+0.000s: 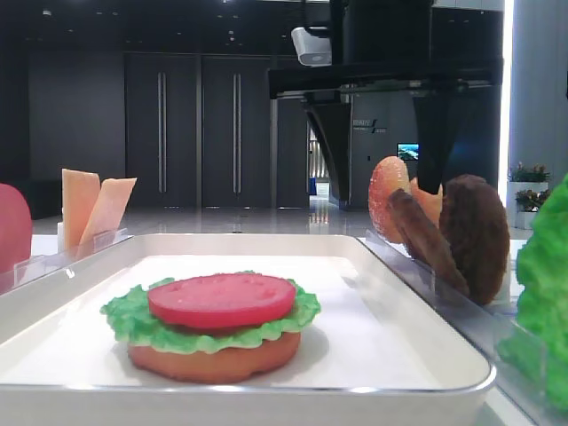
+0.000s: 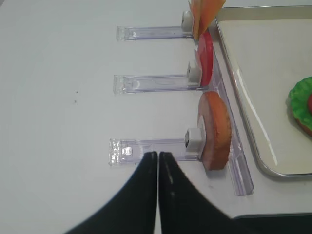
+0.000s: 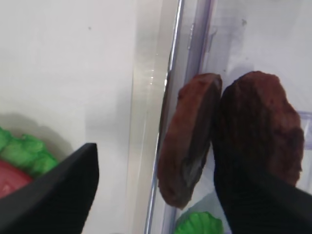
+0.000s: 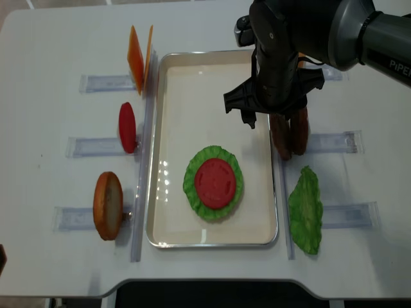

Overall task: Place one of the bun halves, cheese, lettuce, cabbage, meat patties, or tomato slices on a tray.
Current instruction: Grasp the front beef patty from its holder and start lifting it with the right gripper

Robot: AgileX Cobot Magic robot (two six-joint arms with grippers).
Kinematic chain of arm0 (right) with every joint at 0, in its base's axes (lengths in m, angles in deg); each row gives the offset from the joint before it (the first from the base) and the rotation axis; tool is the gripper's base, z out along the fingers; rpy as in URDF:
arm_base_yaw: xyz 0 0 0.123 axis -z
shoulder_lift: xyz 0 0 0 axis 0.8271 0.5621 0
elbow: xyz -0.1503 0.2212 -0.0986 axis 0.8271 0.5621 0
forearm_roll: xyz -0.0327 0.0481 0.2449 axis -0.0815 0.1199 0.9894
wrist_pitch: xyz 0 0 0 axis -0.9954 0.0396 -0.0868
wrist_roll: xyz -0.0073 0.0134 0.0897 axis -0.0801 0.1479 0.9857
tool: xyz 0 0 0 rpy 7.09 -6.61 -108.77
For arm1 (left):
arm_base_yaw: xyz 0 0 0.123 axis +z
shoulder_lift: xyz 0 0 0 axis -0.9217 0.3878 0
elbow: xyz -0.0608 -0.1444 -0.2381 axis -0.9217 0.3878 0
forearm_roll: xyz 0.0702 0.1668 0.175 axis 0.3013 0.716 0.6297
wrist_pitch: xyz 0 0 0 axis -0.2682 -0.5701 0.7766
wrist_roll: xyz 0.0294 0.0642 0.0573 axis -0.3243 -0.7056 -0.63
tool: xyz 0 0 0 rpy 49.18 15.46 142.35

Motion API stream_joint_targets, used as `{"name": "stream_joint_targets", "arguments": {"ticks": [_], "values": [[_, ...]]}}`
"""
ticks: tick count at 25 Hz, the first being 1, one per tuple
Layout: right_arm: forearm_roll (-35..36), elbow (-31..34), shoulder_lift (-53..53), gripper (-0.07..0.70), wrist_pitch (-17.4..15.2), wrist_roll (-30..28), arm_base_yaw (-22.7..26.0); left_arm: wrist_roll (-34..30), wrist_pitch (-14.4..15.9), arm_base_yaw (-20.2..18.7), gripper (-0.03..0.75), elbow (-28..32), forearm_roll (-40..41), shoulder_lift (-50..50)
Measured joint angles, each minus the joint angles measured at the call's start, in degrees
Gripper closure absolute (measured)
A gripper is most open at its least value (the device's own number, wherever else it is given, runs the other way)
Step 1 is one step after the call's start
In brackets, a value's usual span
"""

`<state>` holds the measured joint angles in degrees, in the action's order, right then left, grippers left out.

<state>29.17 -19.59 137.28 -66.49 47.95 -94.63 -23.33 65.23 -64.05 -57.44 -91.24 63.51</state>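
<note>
Right gripper (image 3: 156, 195) fingers (image 3: 58, 195) are standing spread wide above the upright meat patties (image 3: 222, 136); left gripper (image 2: 158, 161) fingers are pressing together over the table (image 2: 63, 97)

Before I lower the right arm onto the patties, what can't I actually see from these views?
- Overhead view: the right arm covers the tops of the meat patties.
- Right wrist view: the right gripper finger bases run off the bottom edge.
- Overhead view: the left gripper is out of frame.
</note>
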Motion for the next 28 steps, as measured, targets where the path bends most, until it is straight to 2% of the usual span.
{"name": "stream_joint_targets", "arguments": {"ticks": [17, 24, 28], "values": [[-0.3, 0.0, 0.3, 0.157, 0.7, -0.5, 1.0, 0.0, 0.0, 0.0, 0.716, 0.0, 0.0, 0.0], [-0.3, 0.0, 2.0, 0.183, -0.1, -0.8, 1.0, 0.0, 0.0, 0.0, 0.716, 0.0, 0.0, 0.0], [-0.4, 0.0, 2.0, 0.223, -0.1, -0.9, 1.3, 0.0, 0.0, 0.0, 0.716, 0.0, 0.0, 0.0]]}}
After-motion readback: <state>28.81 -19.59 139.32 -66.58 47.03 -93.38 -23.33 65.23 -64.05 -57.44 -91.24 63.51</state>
